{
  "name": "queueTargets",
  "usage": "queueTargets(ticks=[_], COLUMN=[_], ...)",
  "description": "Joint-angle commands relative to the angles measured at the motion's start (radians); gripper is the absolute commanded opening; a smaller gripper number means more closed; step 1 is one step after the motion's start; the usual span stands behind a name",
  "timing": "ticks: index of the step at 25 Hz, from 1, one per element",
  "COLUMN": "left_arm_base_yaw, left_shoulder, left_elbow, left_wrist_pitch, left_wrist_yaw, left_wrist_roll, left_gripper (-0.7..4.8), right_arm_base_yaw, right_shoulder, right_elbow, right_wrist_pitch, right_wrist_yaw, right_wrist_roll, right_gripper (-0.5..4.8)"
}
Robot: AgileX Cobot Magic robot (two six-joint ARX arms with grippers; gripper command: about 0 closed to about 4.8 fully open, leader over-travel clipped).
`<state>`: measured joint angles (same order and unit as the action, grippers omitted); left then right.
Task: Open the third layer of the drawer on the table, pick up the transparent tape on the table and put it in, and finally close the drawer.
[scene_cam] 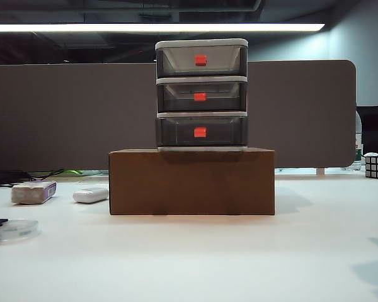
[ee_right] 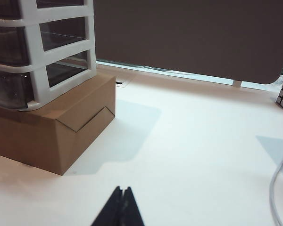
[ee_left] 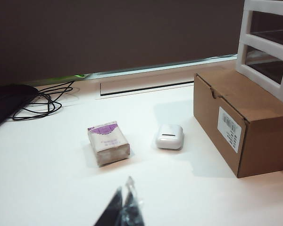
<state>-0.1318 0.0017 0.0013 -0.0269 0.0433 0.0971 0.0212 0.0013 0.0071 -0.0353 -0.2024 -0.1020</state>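
Only the exterior view shows the transparent tape (scene_cam: 12, 229); wrist views show left claw (ee_left: 124, 207) and right claw (ee_right: 122, 207) clenched.

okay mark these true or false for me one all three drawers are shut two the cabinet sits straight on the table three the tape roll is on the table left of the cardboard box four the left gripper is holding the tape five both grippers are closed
1. True: every layer of the drawer, the third layer included, is shut.
2. False: it stands on the cardboard box.
3. True: the transparent tape lies on the table, far left.
4. False: the left gripper holds nothing.
5. True: the right gripper is shut too.
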Motion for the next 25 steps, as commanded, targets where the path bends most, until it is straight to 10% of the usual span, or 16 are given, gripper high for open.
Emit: queueTargets(ticks=[1,10,13,17,21,25], left_arm_base_yaw=[0.001,0.001,0.000,-0.069,-0.223,-0.605], left_shoulder=[0.000,0.000,0.000,0.001,0.011,0.183], left_elbow=[0.006,0.006,0.006,0.007,0.007,0.006], left_wrist_pitch=[0.006,0.023,0.068,0.123,0.170,0.254], left_wrist_yaw=[0.002,0.004,0.189,0.345,0.218,-0.161], left_wrist_roll=[0.000,-0.008,-0.451,-0.467,-0.469,-0.375], left_gripper=[-0.05,-0.05,-0.05,-0.05,-0.05,-0.05], right_arm_base_yaw=[0.000,0.000,0.001,0.006,0.053,0.228], right_shoulder=[-0.002,-0.002,-0.002,-0.001,0.001,0.002], right_elbow=[-0.006,-0.006,-0.006,-0.006,-0.002,0.024], right_wrist_pitch=[0.017,0.016,0.027,0.095,0.099,0.072], right_wrist_yaw=[-0.001,-0.002,-0.080,-0.272,-0.239,-0.060], right_wrist_roll=[0.001,0.002,0.167,0.212,0.242,0.235], right_gripper=[-0.05,-0.05,-0.05,-0.05,-0.05,-0.05])
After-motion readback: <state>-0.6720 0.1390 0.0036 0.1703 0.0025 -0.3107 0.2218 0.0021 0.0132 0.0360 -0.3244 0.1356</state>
